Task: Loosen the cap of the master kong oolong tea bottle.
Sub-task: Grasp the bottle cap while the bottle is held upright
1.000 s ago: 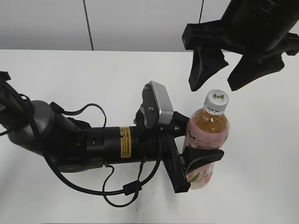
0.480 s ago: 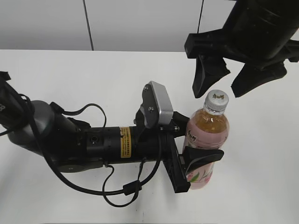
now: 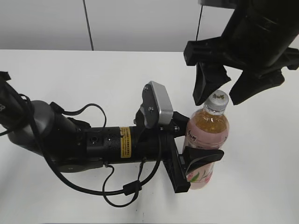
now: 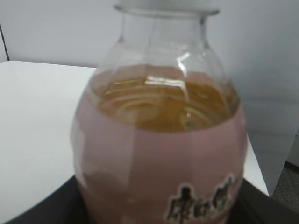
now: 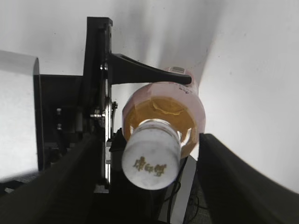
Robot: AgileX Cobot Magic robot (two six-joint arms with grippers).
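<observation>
Right end effector point(image 3: 219, 95): upper right of the exterior view, fingers spread wide, hanging above the cap point(image 3: 217, 99) and flanking it without contact. In the right wrist view the cap point(image 5: 152, 153) sits low centre between the two dark fingers, clear of both.

Left end effector point(image 3: 198, 161): lower centre, clamped on the labelled body of the bottle point(image 3: 206, 140), holding it upright on the tabletop point(image 3: 93, 74).

Bottle: right of centre, amber tea, pink label; the left wrist view shows its shoulder point(image 4: 161, 121) filling the frame.

Progress: bottle secured; cap seated on the neck, apparently not yet gripped or turned. Judged remaining: lower, close on the cap, twist.

Surface: plain white tabletop, matte.

Room: pale wall panels with a dark vertical seam at upper left point(image 3: 88, 25).
</observation>
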